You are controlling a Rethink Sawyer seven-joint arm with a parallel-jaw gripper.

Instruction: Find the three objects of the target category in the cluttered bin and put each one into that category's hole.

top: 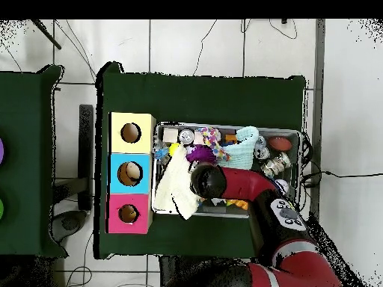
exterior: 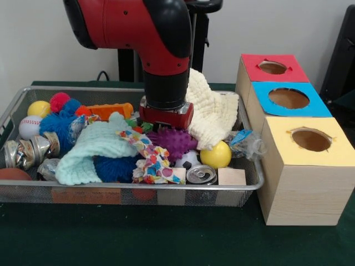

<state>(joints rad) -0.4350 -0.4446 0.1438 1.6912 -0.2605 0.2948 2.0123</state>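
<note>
Nearest the lens, yellow-topped box (exterior: pixel 304 169) with one round hole, standing right of the claw in the front view, then blue-topped box (exterior: pixel 288 98) and red-topped box (exterior: pixel 272 67) behind it in a row, each with its own hole; a pale round thing visible down the blue hole from overhead, too small to identify

Bin (exterior: pixel 122 195) of silver wire mesh on the green table (exterior: pixel 166 238), touching or just beside the box row, crammed full. Directly under the arm (exterior: pixel 138 25): claw (exterior: pixel 166 117) sunk into the clutter, tips hidden, open or shut impossible to tell. Just below it, purple spiky ball (exterior: pixel 173 143); right of that, yellow ball (exterior: pixel 216 155) and cream cloth (exterior: pixel 213 113) draped over the rim. Toward the near rim: silver can (exterior: pixel 201 175), wooden block (exterior: pixel 231 177), patterned fabric (exterior: pixel 152 160). Left of the claw: mint knitted cloth (exterior: pixel 91 152), blue fuzzy ball (exterior: pixel 58 124), orange bar (exterior: pixel 110 110), baseball (exterior: pixel 30 127), second yellow ball (exterior: pixel 39 108)
</note>
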